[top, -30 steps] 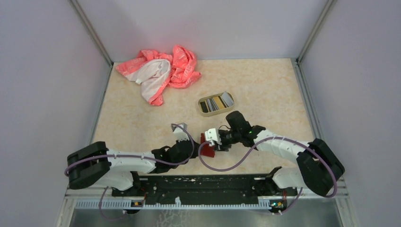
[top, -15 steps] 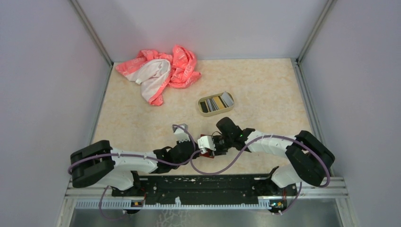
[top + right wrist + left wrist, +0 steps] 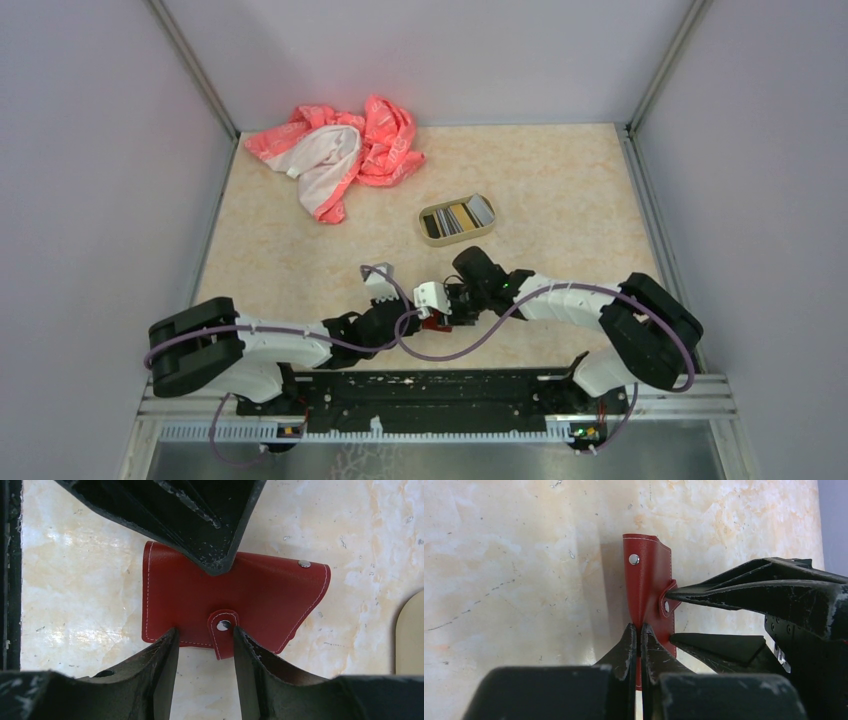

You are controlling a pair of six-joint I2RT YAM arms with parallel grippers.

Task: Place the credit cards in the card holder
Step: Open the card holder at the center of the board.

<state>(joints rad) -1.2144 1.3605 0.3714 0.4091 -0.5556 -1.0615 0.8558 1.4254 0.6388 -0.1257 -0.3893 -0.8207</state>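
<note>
pale lilac walls close in a beige marbled surface, with both arm bases along its near edge. a crumpled pink and white cloth lies toward the far left corner. a tan tin tray sits near the middle, and the credit cards lie inside it in a fanned row, yellow-gold, dark, grey and pale.

the card holder is nearer the bases than the tray and apart from it, between the two arms. it is folded with its red outside showing, white stitching along its edges and a metal stud at one corner. whether it lies flat on the surface or is raised a little i cannot tell.

the left gripper is closed tight, its two fingers pinching an edge of the card holder. the right gripper meets the edge that bears the snap tab, jaws about half open and nothing clamped. the tab lies between its fingers, one finger touching the tab's side, the other at the card holder's edge with a gap to the tab. in the left wrist view one right finger's tip rests on the tab by its snap, while the other tip stops just beside the card holder's rim.
</note>
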